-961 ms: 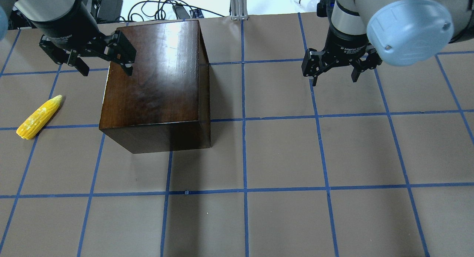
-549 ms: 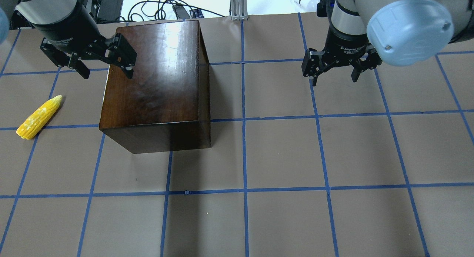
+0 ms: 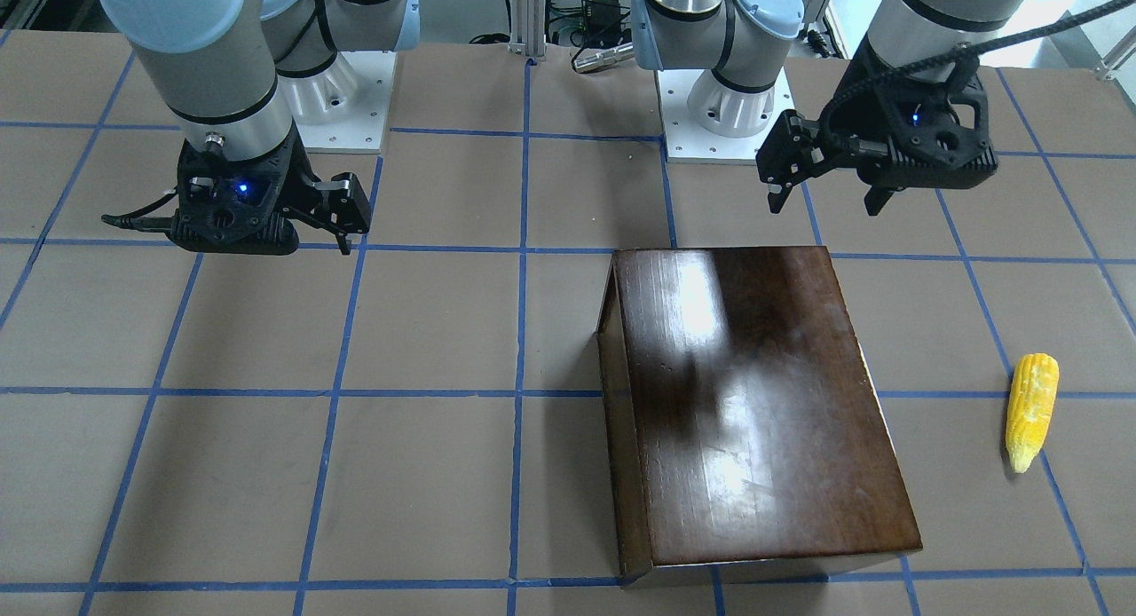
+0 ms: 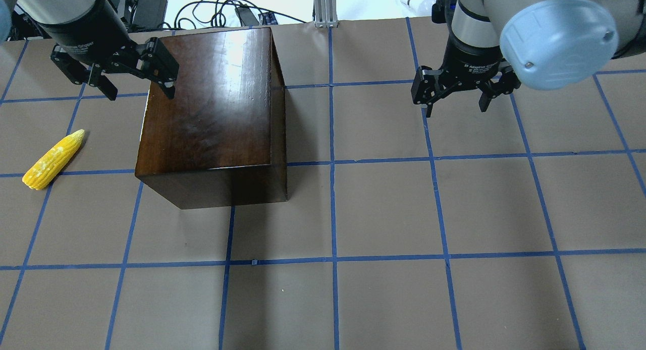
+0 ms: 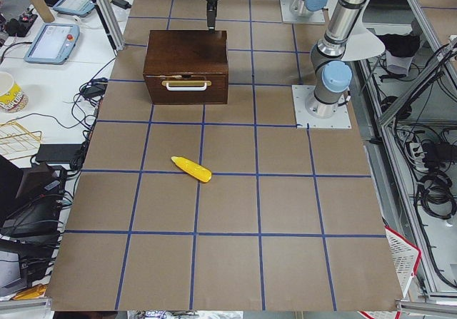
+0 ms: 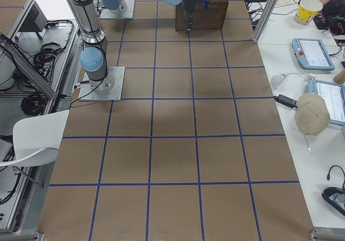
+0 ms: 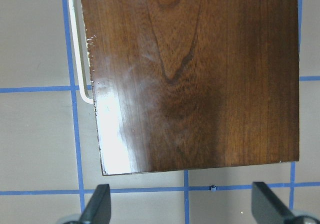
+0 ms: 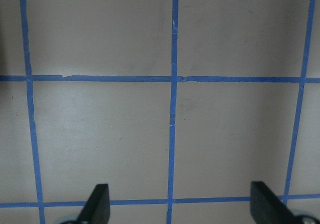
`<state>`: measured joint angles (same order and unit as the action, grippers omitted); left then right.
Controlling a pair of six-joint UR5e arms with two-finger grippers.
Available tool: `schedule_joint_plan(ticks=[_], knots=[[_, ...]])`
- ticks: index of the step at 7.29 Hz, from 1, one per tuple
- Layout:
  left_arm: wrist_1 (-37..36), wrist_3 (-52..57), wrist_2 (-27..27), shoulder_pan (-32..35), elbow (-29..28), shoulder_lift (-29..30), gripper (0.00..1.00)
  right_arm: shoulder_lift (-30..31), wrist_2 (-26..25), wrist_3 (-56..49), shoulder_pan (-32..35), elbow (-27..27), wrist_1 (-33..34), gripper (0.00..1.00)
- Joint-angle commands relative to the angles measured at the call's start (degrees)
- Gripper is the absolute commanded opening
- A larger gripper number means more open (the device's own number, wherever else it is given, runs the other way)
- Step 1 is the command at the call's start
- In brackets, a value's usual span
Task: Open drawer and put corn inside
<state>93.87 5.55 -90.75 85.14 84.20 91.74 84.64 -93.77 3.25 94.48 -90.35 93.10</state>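
The dark-brown glossy box (image 4: 217, 108) stands on the table with its drawer (image 5: 186, 88) shut; the drawer's white handle (image 7: 75, 43) shows at the box's left edge in the left wrist view. The yellow corn (image 4: 53, 160) lies on the table to the left of the box, on the drawer's side (image 5: 191, 169). My left gripper (image 4: 141, 95) is open and empty. It hovers above the box's upper-left corner in the overhead view, its fingers just past the box edge in the wrist view (image 7: 182, 206). My right gripper (image 4: 456, 109) is open and empty over bare table (image 8: 182, 204).
The brown table (image 4: 383, 209) carries a blue tape grid. Cables (image 4: 222, 12) and an aluminium post (image 4: 325, 7) lie beyond its top edge in the overhead view. Desks with tablets (image 5: 53, 41) and a cup stand beside the table.
My left gripper has shifted slightly up and to the left in the overhead view, still open. The right arm, box and corn have not moved.
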Motion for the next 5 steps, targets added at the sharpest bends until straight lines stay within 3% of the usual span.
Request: schedule_joint_plan(ticks=[1,5], knots=[[-0.1,6.19,4.14,-6.7,-0.53,2.55,1.0,0.0,0.08,0.0,0.0,0.0,0.06,1.0],[-0.8,21.66,9.24,-19.19,-0.45,6.86,1.0,0.0,-0.1,0.0,0.0,0.0,0.06,1.0]])
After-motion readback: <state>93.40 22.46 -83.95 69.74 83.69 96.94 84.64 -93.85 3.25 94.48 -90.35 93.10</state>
